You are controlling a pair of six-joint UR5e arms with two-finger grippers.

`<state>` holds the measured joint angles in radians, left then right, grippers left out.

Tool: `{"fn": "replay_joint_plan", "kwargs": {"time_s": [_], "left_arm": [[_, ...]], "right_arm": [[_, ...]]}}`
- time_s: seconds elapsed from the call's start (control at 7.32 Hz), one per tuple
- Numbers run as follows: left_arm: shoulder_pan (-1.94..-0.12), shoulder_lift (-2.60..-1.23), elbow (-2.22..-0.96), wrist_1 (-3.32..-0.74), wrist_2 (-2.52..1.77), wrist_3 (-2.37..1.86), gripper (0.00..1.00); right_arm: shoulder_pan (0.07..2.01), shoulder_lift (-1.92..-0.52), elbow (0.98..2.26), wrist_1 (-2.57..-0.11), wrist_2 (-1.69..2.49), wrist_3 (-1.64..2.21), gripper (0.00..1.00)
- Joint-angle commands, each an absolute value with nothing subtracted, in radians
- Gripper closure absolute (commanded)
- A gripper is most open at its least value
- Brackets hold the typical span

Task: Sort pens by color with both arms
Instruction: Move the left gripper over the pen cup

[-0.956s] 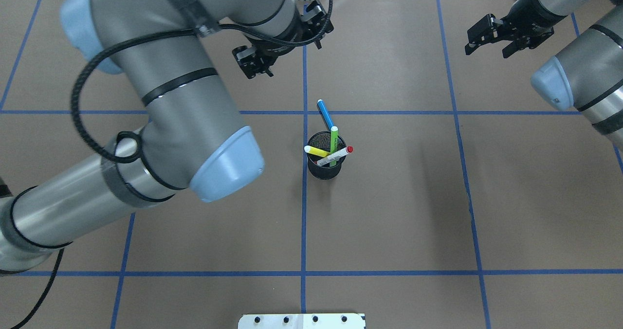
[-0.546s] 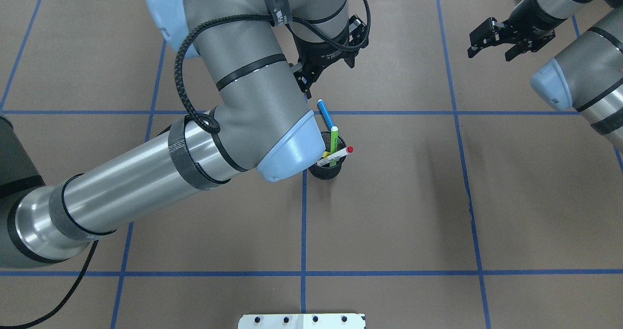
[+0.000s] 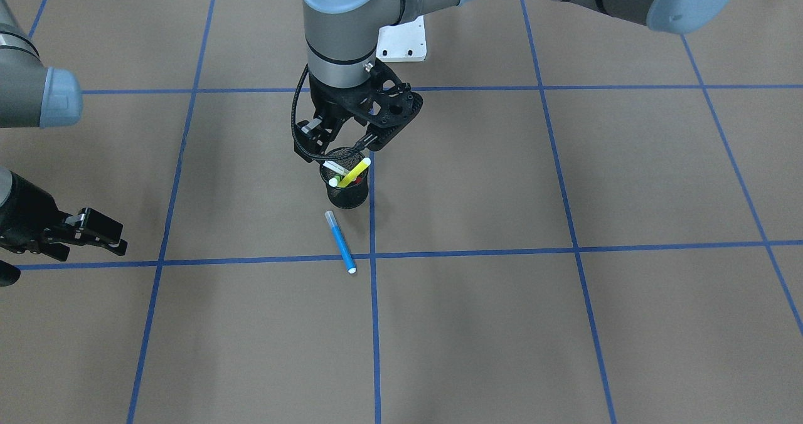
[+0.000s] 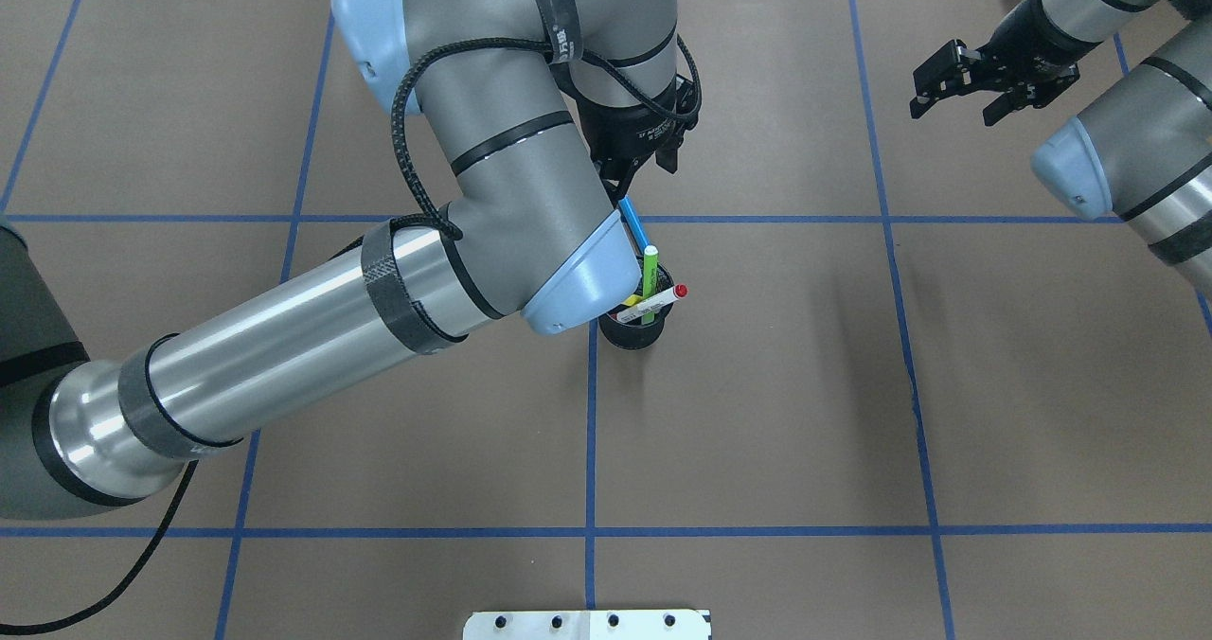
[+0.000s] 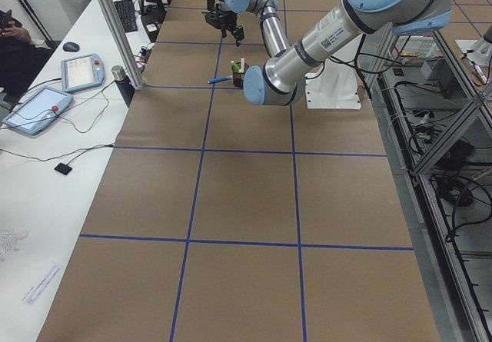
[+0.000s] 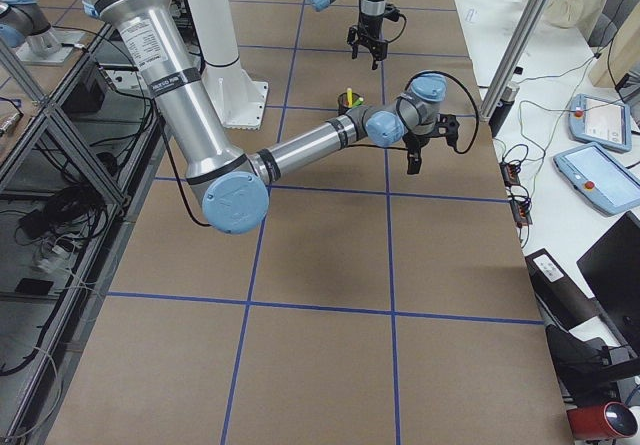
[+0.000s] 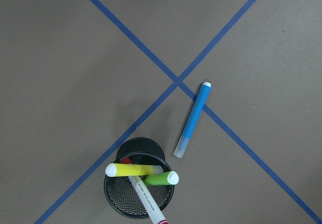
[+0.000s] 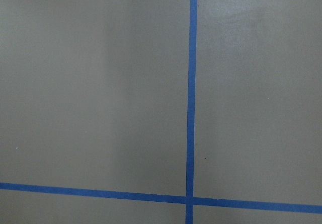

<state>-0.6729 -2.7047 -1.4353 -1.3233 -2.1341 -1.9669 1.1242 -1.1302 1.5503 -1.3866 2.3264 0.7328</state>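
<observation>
Front view: left fingers spread wide, empty, above mesh cup; blue pen flat on table, just beside cup.
Left wrist view: yellow highlighter, green highlighter, red-ended pen inside cup.
Overhead: right fingers parted, empty, well apart from cup.

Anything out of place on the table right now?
Only the blue pen: it lies flat on the table outside the mesh cup, while the other pens stand inside it. Nothing looks spilled or damaged.
</observation>
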Motion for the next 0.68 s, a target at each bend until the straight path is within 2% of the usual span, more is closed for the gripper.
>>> {"fn": "replay_joint_plan", "kwargs": {"time_s": [0.0, 0.55], "left_arm": [[-0.673, -2.701, -1.347, -1.348, -2.245, -2.014, 0.00], [-0.672, -2.710, -1.194, -1.494, -2.362, -1.953, 0.02]], "right_arm": [[1.124, -1.137, 1.552, -1.388, 2.326, 0.736, 0.02], [1.124, -1.137, 1.563, -1.387, 2.318, 0.736, 0.02]]}}
